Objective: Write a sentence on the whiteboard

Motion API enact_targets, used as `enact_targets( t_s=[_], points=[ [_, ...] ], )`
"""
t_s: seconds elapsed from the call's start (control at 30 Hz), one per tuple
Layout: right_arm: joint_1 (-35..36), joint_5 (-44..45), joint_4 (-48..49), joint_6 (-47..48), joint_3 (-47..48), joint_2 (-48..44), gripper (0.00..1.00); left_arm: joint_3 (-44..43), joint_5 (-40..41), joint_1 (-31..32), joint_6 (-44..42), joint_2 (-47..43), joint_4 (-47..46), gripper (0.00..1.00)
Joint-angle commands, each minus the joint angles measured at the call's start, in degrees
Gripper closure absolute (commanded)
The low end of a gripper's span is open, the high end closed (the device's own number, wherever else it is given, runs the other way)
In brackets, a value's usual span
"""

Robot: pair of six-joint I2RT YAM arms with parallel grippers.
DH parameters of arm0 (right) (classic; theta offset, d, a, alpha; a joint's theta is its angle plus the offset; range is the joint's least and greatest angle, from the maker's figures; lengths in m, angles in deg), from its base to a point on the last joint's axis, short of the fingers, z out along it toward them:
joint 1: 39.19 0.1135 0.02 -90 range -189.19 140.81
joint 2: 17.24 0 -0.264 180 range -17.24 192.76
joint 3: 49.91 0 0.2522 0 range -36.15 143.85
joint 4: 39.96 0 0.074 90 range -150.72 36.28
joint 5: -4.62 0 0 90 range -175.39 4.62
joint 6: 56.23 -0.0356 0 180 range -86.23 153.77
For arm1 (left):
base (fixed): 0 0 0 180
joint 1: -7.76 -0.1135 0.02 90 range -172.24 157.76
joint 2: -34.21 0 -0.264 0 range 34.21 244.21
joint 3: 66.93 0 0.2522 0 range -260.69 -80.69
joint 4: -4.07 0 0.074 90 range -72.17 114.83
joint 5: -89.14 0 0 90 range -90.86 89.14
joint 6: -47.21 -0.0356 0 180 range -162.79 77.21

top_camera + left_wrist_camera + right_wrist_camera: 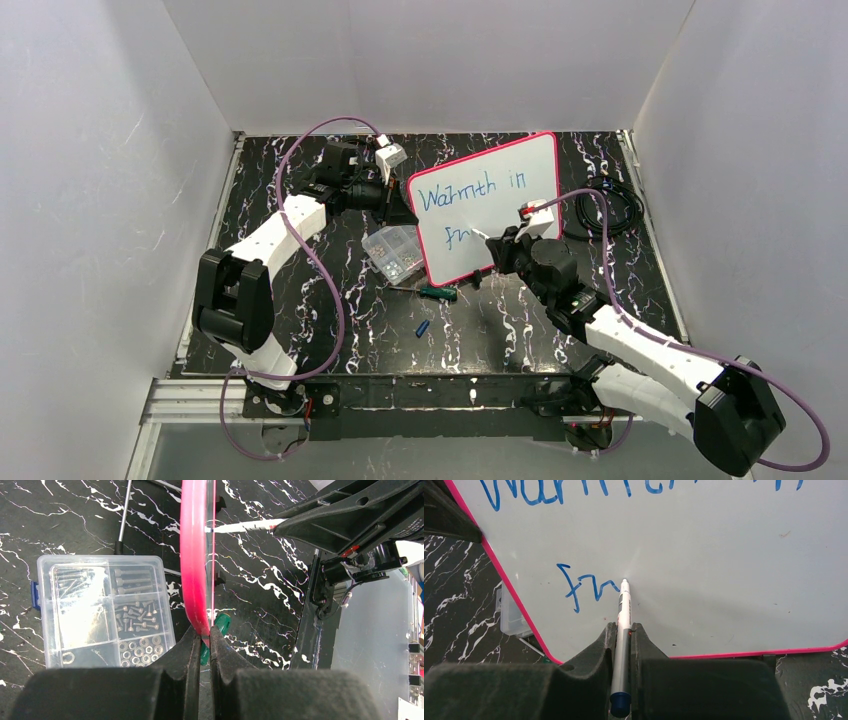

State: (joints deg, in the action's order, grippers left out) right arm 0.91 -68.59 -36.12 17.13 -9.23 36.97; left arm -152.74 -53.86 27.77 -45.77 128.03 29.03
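White rectangular whiteboard w/ thin pink-red rim (533, 190) sits mid-table, raised on edge, face toward the right arm. Left gripper (204, 635) is clenched on its rim at the left side; the wrist view shows the board edge-on betw. the fingers. Right gripper (623, 630) grasps a white marker w/ blue end (623, 611), tip touching the board. Blue handwritten sentence (470, 195) reads "Warmth in" on top, approx. "fr" plus one stroke below; the tip is just right of that stroke. Clear plastic compartment box of screws & nuts (392, 250) lies just beside the board's lower left corner. Green-handled tool (437, 292) lies near the bottom edge.
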Motion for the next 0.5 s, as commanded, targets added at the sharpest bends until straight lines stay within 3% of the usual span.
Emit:
enact_targets(
  t_s=[0.0, 0.47],
  points=[
    [-0.37, 1.58, 2.17, 0.34, 1.93, -0.16, 0.99, -2.07, -3.54, 0.56, -0.98, -4.24, 1.03, 1.0],
    [-0.37, 0.44, -0.55, -3.22, -2.66, -2.31, 0.99, -2.07, -3.69, 0.56, -0.93, -4.21, 0.93, 1.0]
  ],
)
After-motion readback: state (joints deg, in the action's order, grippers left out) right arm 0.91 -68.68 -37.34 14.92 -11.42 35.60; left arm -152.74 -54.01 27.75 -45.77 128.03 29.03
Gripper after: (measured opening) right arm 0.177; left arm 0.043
